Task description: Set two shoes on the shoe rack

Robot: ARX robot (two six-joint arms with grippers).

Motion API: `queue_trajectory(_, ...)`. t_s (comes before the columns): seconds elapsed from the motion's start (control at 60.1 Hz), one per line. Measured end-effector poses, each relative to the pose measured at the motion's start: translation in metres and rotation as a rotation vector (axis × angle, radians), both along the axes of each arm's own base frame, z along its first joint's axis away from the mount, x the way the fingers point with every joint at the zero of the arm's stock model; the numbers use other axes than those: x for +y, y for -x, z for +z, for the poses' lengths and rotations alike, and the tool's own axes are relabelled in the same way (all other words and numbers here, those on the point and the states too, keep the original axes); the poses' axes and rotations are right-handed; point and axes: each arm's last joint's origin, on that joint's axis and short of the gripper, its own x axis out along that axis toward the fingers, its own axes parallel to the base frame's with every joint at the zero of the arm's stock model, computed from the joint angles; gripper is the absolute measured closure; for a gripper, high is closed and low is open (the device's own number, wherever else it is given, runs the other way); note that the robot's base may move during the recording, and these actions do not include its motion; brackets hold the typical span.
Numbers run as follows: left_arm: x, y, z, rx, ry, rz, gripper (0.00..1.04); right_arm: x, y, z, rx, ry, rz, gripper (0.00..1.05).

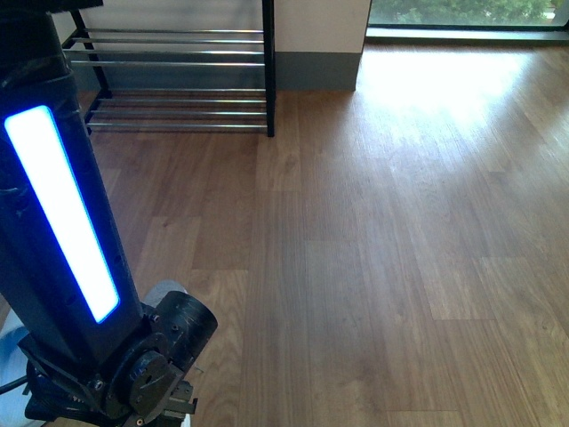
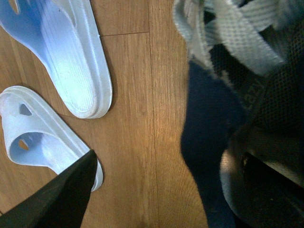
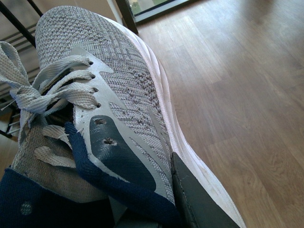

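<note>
My right gripper [image 3: 147, 194] is shut on the grey sneaker [image 3: 114, 80], a knit lace-up with a white sole. One dark finger [image 3: 199, 204] presses on its outer side; the other is hidden inside the collar. The shoe rack [image 1: 178, 62] stands at the far left by the wall, black frame with chrome rods, and its bars [image 3: 12, 21] show behind the sneaker's toe. Two pale blue slide sandals [image 2: 71, 61] [image 2: 38, 142] lie on the floor. My left gripper [image 2: 156, 190] is open around the near edge of a laced grey sneaker [image 2: 237, 42].
Wood plank floor [image 1: 373, 267] stretches ahead and to the right of the rack. A window [image 1: 467, 13] and wall corner [image 1: 320, 53] close the far side. My left arm, with its blue light strip [image 1: 62, 213], fills the near left.
</note>
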Motion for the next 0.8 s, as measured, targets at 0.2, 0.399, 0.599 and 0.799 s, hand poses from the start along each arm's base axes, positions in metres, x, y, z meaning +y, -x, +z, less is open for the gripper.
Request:
queue_trajectory(0.2, -0.005, 0.001, -0.008, 0.009, 0.010, -0.012, 0.51, 0.000, 0.000, 0.000, 0.000, 0.000, 0.000, 1.03)
queue_trajectory(0.399, -0.008, 0.002, -0.011, 0.014, 0.029, -0.017, 0.80, 0.000, 0.000, 0.000, 0.000, 0.000, 0.000, 1.03)
queue_trajectory(0.599, -0.011, 0.002, -0.007, -0.005, 0.048, -0.017, 1.03, 0.000, 0.000, 0.000, 0.000, 0.000, 0.000, 1.03)
queue_trajectory(0.799, -0.010, -0.002, 0.015, -0.056, 0.090, -0.006, 1.03, 0.000, 0.000, 0.000, 0.000, 0.000, 0.000, 1.03)
